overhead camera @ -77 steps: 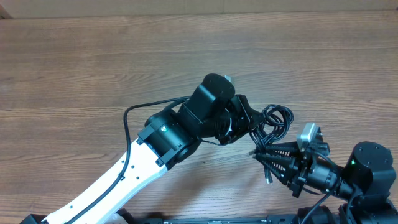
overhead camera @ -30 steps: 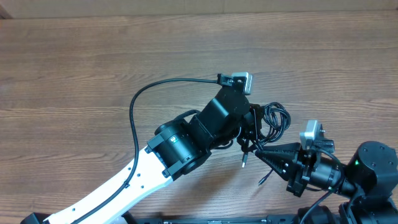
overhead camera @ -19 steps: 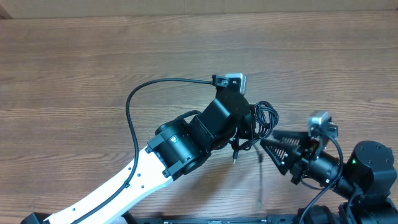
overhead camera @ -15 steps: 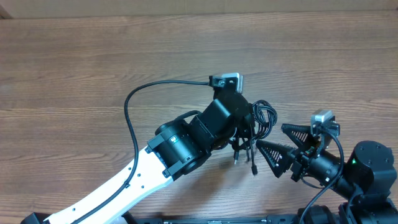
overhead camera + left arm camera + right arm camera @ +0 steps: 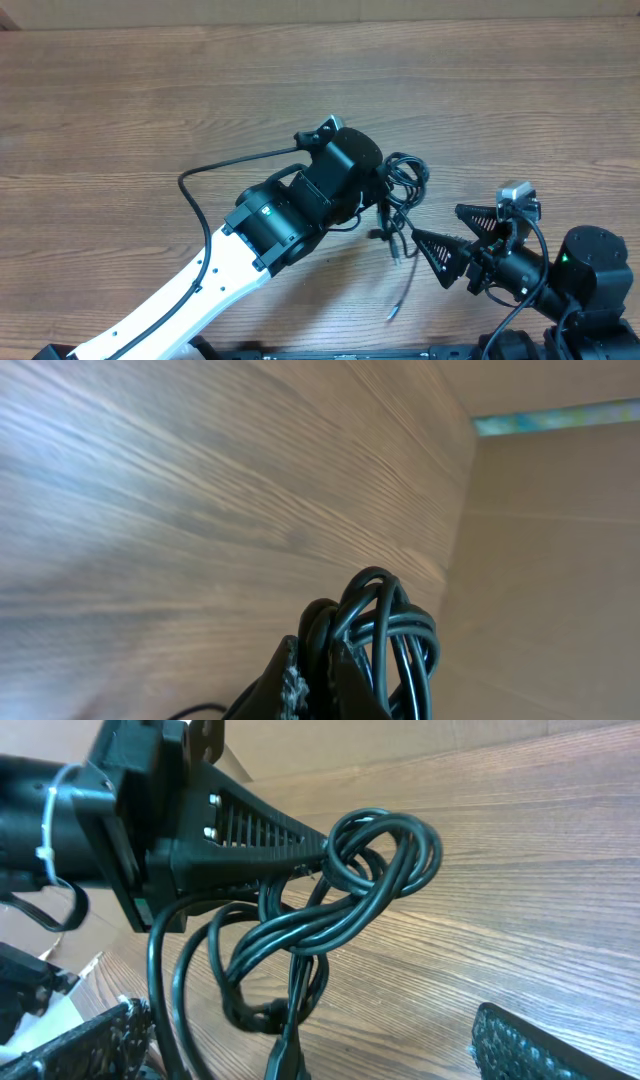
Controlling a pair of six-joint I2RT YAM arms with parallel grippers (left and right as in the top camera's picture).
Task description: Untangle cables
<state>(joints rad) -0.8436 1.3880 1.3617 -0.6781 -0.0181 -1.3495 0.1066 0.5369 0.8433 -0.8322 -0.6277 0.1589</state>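
Note:
The cables (image 5: 404, 172) form a knotted black bundle of loops held up off the table. My left gripper (image 5: 383, 192) is shut on them; in the left wrist view its jaws (image 5: 320, 672) pinch several strands, and the loops (image 5: 388, 628) rise just past the tips. One loose strand (image 5: 398, 290) trails from the bundle toward the table's front edge. My right gripper (image 5: 435, 222) stands wide open just right of the bundle, holding nothing. In the right wrist view the cables (image 5: 350, 905) hang ahead, between and beyond the spread fingers (image 5: 515, 1045), with a plug end (image 5: 285, 1060) low in the middle.
The wooden table (image 5: 150, 110) stretches to the left and far side. The left arm's own thick black wire (image 5: 205, 175) arcs out to the left of its wrist. A cardboard wall (image 5: 540, 560) borders the table's far edge.
My right gripper has opened and let go of the cable, backing slightly right. The left arm has swung the bundle left and away, and a freed strand now trails toward the front.

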